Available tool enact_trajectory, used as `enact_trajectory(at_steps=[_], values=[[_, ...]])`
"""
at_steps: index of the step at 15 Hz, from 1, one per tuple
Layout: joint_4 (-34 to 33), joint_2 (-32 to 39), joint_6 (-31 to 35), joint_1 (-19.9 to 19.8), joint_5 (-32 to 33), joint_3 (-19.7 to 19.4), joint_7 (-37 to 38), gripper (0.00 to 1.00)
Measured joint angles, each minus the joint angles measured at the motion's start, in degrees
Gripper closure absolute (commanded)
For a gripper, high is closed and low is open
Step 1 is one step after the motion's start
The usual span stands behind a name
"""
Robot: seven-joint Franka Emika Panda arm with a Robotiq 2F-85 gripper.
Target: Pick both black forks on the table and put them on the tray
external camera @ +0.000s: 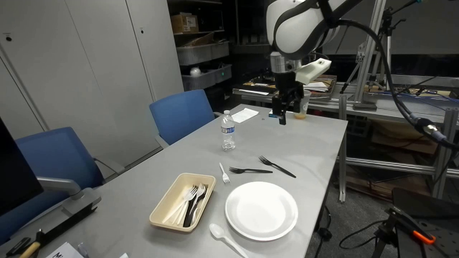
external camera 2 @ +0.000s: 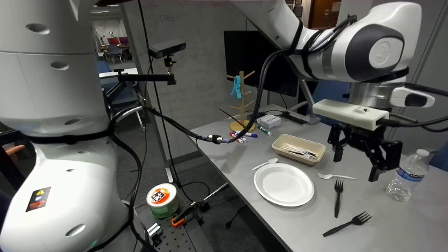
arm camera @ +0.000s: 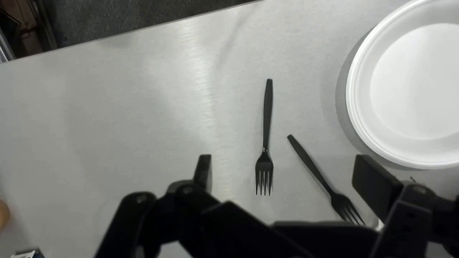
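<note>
The plate-side black fork (arm camera: 322, 180) and the outer black fork (arm camera: 266, 132) lie flat on the bench (external camera: 304, 139), near each other but apart, at different angles. Neither is gripped: the pincer (external camera 2: 356, 164) hangs well above the bench, jaws spread wide and nothing between them. In the wrist view both forks fall inside that span, so coming straight down and closing could well sweep one into the other or pinch both askew. They look thin; stopping a touch high would probably miss the handle, while going too low would press the tips into the bench.

Just beside the plate-side black fork's tines lies a white fork (external camera: 224, 175), easily nudged along or taken by mistake. The white plate (external camera: 261, 211) is near as well, and a jaw lowered carelessly may land on its rim. Beyond these, the tray (external camera: 174, 195) already holds black and white cutlery (external camera: 190, 208), so a fork let go on that pile could slide or settle across the edge. Away from the plate stands an upright water bottle (external camera: 228, 130), which a low sideways pass might topple.
</note>
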State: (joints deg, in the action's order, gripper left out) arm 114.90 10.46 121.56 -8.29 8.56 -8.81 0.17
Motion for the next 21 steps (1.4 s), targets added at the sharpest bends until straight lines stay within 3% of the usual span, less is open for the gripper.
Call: enact_trajectory(at_steps=[4,15,21], values=[[-0.04,3.78,0.0,0.0,0.03,0.0,0.04,0.0],[-0.06,4.5,0.15,-0.07,0.53,-0.21,0.02,0.0],[-0.65,10.19,6.0,-1.43,1.21,-1.36,-1.68,0.0]])
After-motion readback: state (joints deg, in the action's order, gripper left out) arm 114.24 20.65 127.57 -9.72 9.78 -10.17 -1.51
